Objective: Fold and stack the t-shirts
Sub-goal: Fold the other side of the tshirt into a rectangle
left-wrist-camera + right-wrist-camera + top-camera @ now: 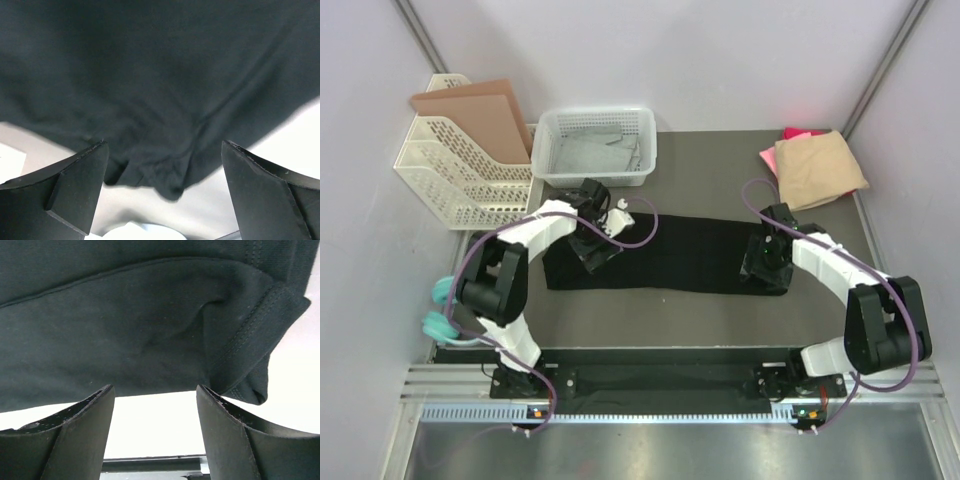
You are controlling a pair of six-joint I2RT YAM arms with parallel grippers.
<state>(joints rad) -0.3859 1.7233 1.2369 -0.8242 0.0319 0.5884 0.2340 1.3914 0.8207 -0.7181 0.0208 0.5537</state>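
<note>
The black t-shirt (685, 252) lies on the table as a long folded strip running left to right. My left gripper (595, 246) hovers over its left end, jaws wide open; in the left wrist view a rumpled corner of the black cloth (165, 100) sits just past the fingertips (80, 180). My right gripper (766, 262) is at the strip's right end, open, with a stitched hem of the black shirt (250, 330) just beyond the gripper (154, 389) and only bare table between the fingers. The tan t-shirt (820, 168) lies folded at the back right on the pink one (798, 133).
A white mesh basket (552, 150) holding grey cloth stands at the back centre. To its left is a white file rack (450, 180) with brown cardboard sheets (480, 110). Teal objects (440, 305) sit at the table's left edge beside the left arm.
</note>
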